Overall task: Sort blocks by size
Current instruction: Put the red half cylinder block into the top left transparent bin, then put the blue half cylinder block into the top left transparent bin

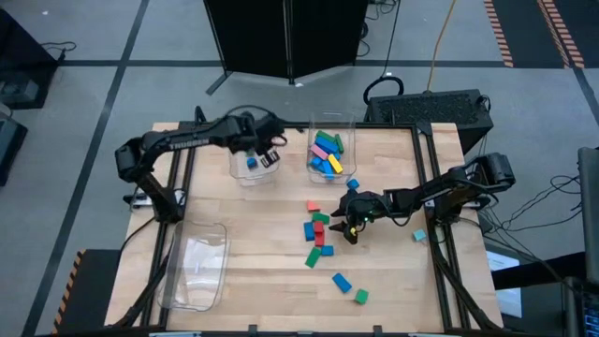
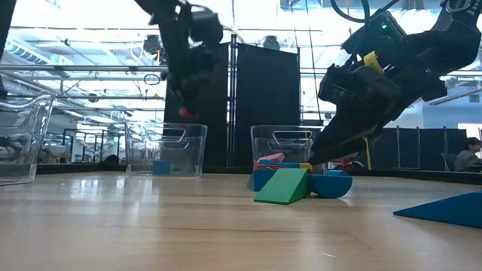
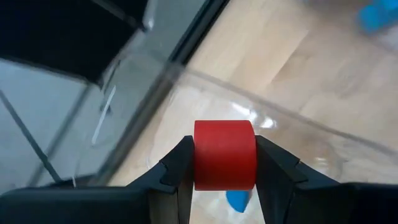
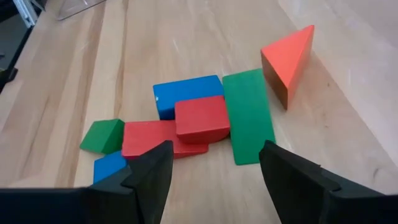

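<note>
A: Pinching a red block [image 3: 224, 154], my left pincer [image 1: 265, 155] hangs over the clear bin [image 1: 245, 175] at the counter's [image 1: 262, 271] eleven o'clock.
B: Right pincer [image 4: 214, 168]?
A: Spread above the block pile [image 1: 316, 234], center.

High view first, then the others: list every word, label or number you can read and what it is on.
"TROSSEN": white lettering along the left arm in the high view, small but just legible.
No other text reads in any view: none on the blocks, the clear bins, or the red block in the left hand.
</note>
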